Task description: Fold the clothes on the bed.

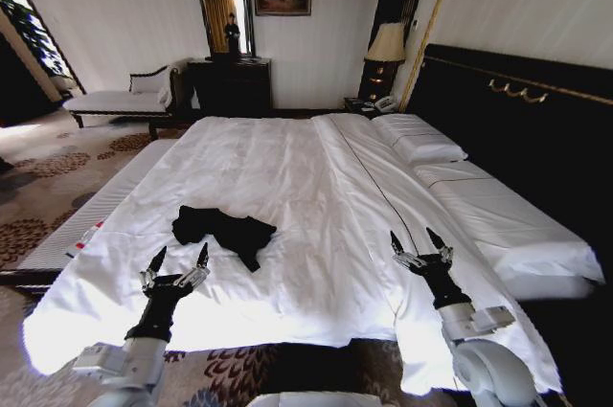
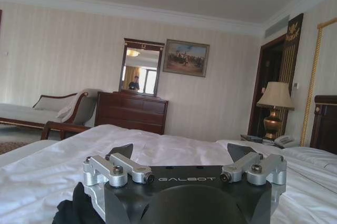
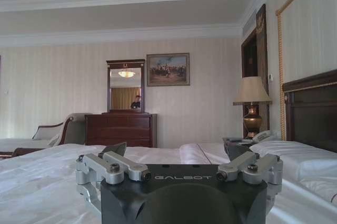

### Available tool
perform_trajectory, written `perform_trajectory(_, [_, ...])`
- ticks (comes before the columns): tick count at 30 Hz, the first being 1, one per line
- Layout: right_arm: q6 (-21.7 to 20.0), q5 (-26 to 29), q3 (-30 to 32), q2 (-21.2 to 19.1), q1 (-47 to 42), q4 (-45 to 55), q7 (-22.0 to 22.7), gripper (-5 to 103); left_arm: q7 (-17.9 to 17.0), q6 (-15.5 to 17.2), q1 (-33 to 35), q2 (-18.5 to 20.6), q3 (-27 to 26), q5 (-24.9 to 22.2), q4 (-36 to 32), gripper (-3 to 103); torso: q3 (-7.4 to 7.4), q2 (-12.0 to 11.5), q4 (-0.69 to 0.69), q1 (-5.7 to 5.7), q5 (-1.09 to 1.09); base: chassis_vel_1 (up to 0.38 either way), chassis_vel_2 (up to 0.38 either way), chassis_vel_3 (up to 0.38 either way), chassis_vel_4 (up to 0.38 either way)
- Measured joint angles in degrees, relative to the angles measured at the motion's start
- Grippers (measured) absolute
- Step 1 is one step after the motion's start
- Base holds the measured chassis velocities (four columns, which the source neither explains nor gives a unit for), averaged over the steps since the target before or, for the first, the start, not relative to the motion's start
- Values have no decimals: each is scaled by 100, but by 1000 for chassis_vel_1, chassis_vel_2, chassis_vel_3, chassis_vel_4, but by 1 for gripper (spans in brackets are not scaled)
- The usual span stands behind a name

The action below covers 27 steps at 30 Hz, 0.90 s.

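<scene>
The clothes (image 1: 223, 231), a crumpled black T-shirt, lie on the white sheet of the bed (image 1: 287, 168) near its front left part. My left gripper (image 1: 179, 260) stands open just in front of and slightly left of the shirt, fingers pointing level and forward. A dark edge of the clothes (image 2: 71, 211) peeks out beside the left gripper (image 2: 181, 153) in the left wrist view. My right gripper (image 1: 421, 242) is open over the bed's front right area, well apart from the shirt. In the right wrist view the right gripper (image 3: 176, 151) holds nothing.
White pillows (image 1: 419, 139) lie by the dark headboard (image 1: 536, 129) on the right. A dark dresser (image 1: 230, 84) with a mirror, a chaise bench (image 1: 120, 98) and a bedside lamp (image 1: 385, 48) stand at the far wall. Patterned carpet (image 1: 57, 177) runs along the bed's left side.
</scene>
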Motion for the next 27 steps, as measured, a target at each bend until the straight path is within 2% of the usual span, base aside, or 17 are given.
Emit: perform_trajectory(27, [88,-70,7,154,-101,90,-76,100,3,-131,123,32,-94,-9,0,100,0,0,1,0,0,-3,17,1,-18])
